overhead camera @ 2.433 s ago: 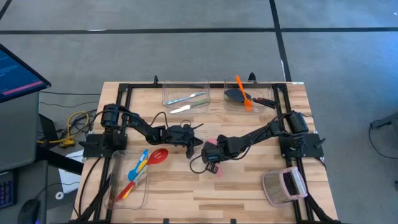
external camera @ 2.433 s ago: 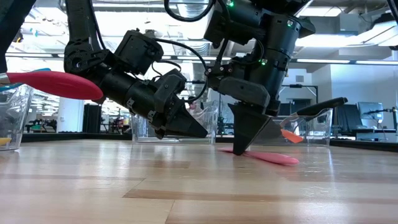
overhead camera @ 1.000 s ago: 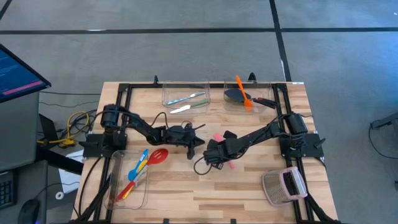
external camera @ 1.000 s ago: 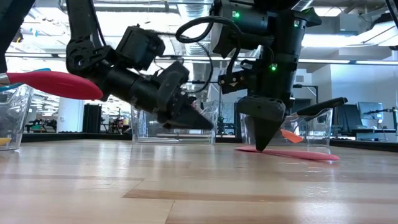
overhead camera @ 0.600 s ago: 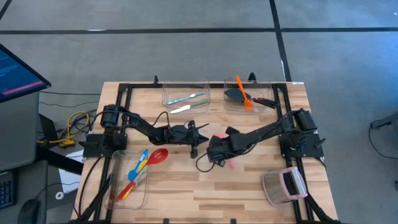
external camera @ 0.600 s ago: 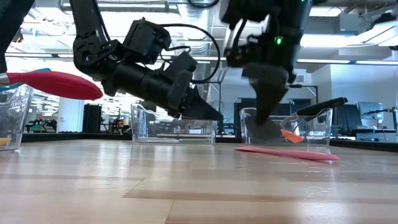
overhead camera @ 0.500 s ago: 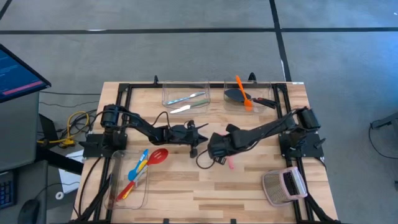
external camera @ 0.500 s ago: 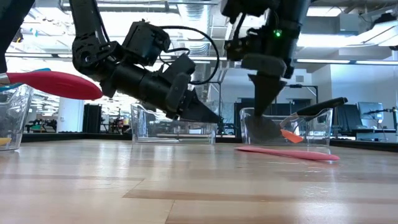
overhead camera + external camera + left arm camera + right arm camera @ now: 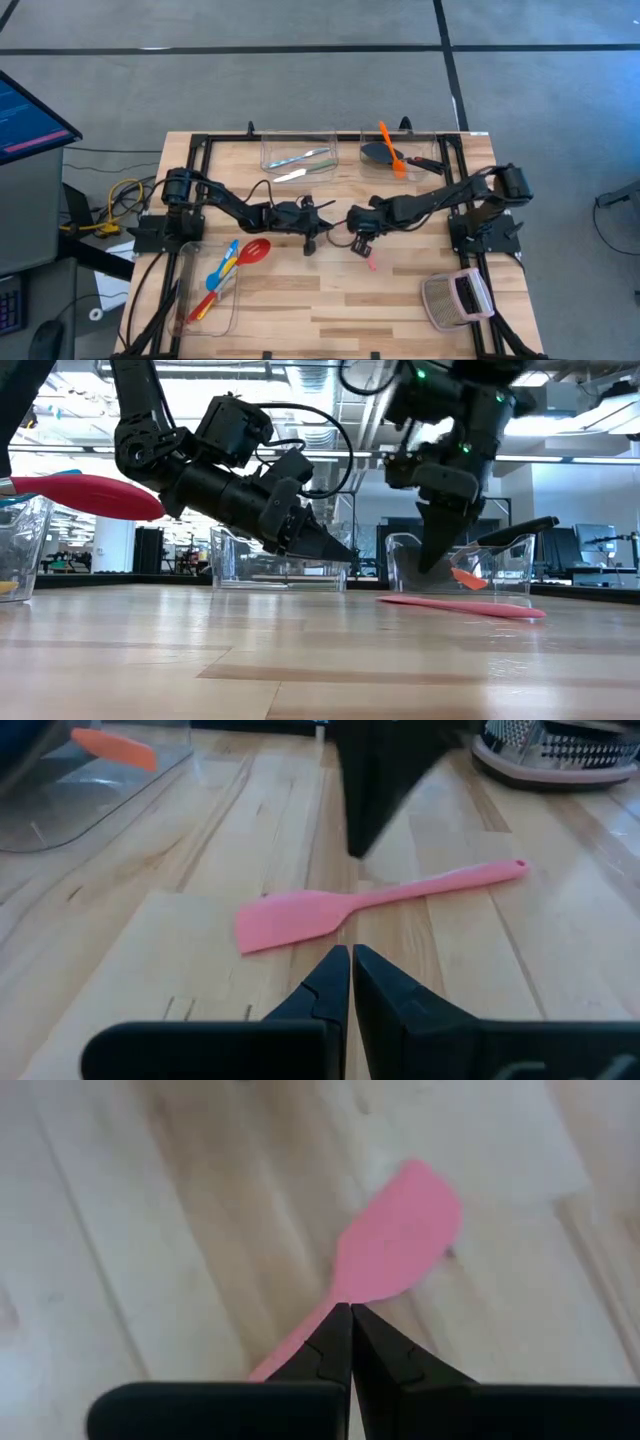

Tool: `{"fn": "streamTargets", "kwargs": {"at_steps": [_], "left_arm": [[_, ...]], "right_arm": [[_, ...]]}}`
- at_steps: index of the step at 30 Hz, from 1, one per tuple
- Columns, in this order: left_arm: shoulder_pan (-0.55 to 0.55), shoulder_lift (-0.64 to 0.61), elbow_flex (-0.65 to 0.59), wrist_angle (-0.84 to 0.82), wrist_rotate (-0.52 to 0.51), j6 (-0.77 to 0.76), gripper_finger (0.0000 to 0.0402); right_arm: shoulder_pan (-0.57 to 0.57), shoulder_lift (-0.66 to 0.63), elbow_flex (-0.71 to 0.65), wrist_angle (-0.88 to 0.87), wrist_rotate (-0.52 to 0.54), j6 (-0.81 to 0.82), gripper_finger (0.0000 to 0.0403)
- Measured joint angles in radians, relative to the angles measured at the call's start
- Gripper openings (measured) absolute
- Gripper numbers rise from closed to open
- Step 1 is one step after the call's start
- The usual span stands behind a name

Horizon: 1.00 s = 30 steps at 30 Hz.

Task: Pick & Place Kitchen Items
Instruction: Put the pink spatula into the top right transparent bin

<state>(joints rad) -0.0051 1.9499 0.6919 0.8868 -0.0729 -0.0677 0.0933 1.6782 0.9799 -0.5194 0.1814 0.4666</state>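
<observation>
A pink spatula (image 9: 470,606) lies flat on the table near its middle; it also shows in the left wrist view (image 9: 330,908) and the right wrist view (image 9: 395,1240). My right gripper (image 9: 430,565) is shut and empty, raised above the spatula's blade end, and shows in the high view (image 9: 357,237). My left gripper (image 9: 345,555) is shut and empty, raised just left of the spatula, pointing at it (image 9: 350,955). A red slotted spoon (image 9: 255,250) with blue, yellow and orange utensils rests in the near-left bin.
Two clear bins stand at the far edge: one (image 9: 298,150) with pale cutlery, one (image 9: 400,155) with a black turner and an orange spatula. A clear bin (image 9: 205,295) stands near left. A grey mesh object (image 9: 457,300) lies near right. A pale utensil (image 9: 290,176) lies in the far bin.
My right gripper has lifted its shut tips off the pink spatula and gone up and toward the table's right and far side. The spatula has stayed flat but has shifted. My left gripper has edged toward the spatula.
</observation>
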Motion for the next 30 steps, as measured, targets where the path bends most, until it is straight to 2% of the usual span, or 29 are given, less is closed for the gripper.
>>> {"fn": "streamTargets", "kwargs": {"at_steps": [10,15,22,30], "left_arm": [[0.0,0.0,-0.004,-0.003,0.0,-0.001,0.0008],[0.0,0.0,0.0,0.003,-0.001,-0.051,0.0008],[0.016,0.0,0.035,0.021,0.0,-0.053,0.0008],[0.064,0.027,0.082,0.012,0.121,-0.046,0.0008]], "right_arm": [[-0.05,-0.294,-0.307,0.317,-0.003,0.002,0.0],[-0.07,-0.395,-0.372,0.342,-0.068,-0.014,0.0],[-0.105,-0.394,-0.378,0.339,-0.212,-0.044,0.0],[-0.146,-0.324,-0.378,0.353,-0.234,-0.016,0.0]]}}
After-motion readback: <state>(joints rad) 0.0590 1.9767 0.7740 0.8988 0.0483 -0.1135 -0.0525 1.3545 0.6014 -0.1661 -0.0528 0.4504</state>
